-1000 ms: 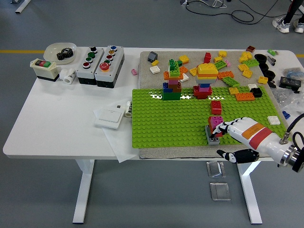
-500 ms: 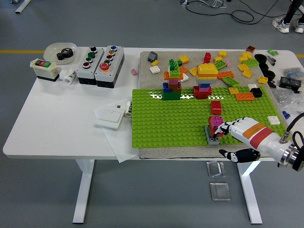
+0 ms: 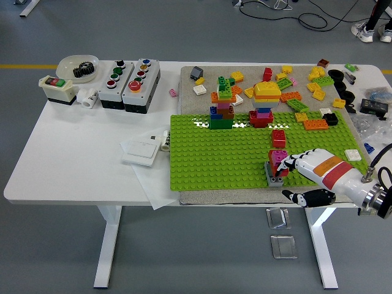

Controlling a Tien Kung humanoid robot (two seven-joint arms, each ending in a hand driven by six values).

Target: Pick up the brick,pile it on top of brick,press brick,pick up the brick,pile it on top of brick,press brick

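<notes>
A small stack stands at the front right of the green baseplate: a grey brick at the bottom, a red one above it and a pink brick on top. My right hand comes in from the lower right. Its white fingers lie stretched against the right side of the stack, while the black thumb hangs apart below the plate's front edge. The hand grasps nothing. A single red brick sits just behind the stack.
Two taller brick towers stand at the plate's back edge, with several loose bricks on the grey mat behind. Button boxes, a bowl and a white switch plate lie to the left.
My right hand has barely moved at the stack. The bricks have not moved.
</notes>
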